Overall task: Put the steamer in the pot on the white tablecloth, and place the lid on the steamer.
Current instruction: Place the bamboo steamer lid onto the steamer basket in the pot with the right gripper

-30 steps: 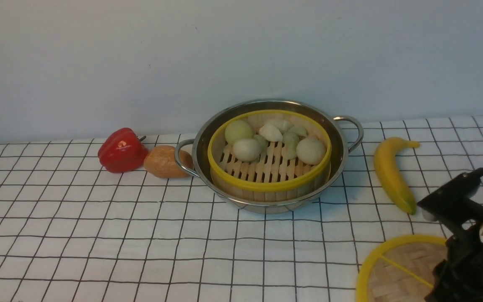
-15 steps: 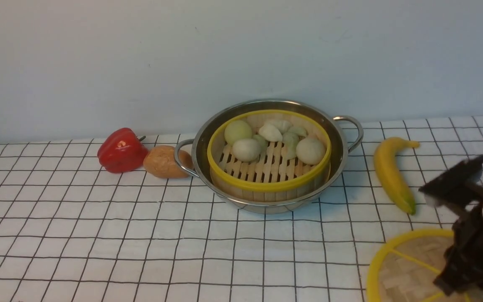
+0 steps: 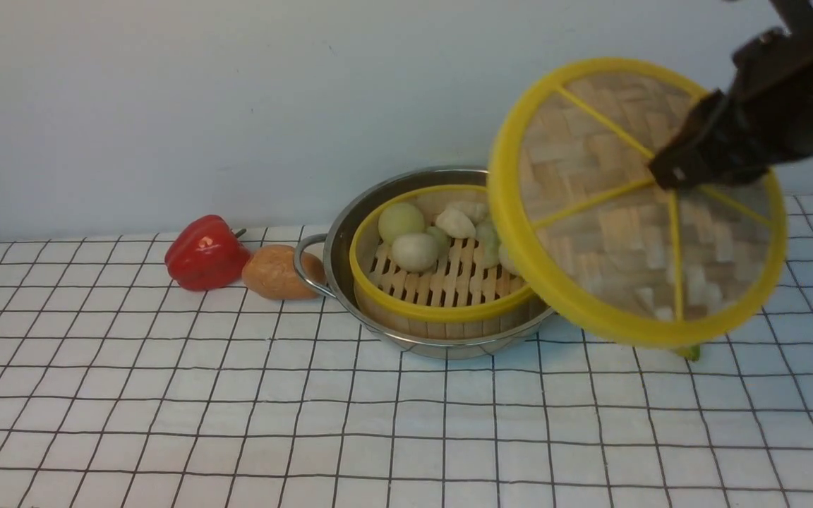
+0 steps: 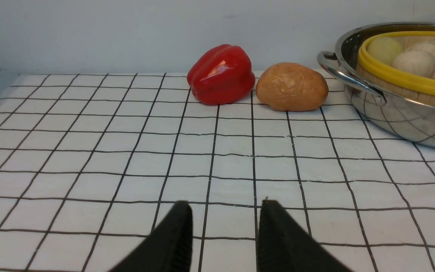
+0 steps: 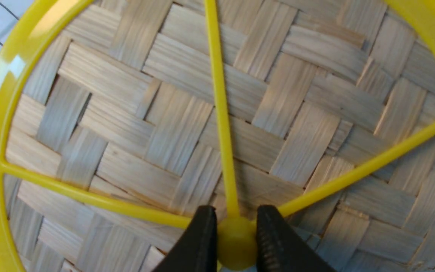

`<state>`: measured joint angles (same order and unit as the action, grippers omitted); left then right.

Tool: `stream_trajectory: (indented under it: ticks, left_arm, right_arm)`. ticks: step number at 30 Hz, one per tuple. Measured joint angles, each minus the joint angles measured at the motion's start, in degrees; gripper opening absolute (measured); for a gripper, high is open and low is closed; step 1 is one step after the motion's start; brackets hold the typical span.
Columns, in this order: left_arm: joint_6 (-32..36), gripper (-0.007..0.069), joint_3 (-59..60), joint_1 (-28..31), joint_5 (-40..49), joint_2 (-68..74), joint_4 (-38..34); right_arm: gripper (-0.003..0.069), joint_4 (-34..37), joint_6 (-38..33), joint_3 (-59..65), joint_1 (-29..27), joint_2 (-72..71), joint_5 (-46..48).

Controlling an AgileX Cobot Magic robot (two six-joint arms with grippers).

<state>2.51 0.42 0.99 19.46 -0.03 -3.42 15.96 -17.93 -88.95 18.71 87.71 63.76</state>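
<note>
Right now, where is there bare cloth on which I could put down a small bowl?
Bare: the cloth in front of the red pepper and potato, and nearer than the pot. Crowded: from pepper through potato to pot; the raised lid overhangs the pot's right side.

We can read no text, label, brand, number or sign in any of our three views, neither around the end effector (image 5: 236, 241) nor on the things farther from it.
</note>
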Motion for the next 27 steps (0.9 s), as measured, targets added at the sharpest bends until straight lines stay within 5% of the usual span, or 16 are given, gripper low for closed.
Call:
stream_trajectory:
  ticks: [15,27]
  left_arm:
    - [0.0,0.0243,0.0,0.0,0.0,0.0,0.0]
    - [0.0,0.0243,0.0,0.0,0.0,0.0,0.0]
  right_arm:
    - [0.0146,0.5,-8.6,-34.4,3.1,30.1,6.7]
    - [0.0146,1.5,-14.1,-37.4,3.1,37.5,7.0]
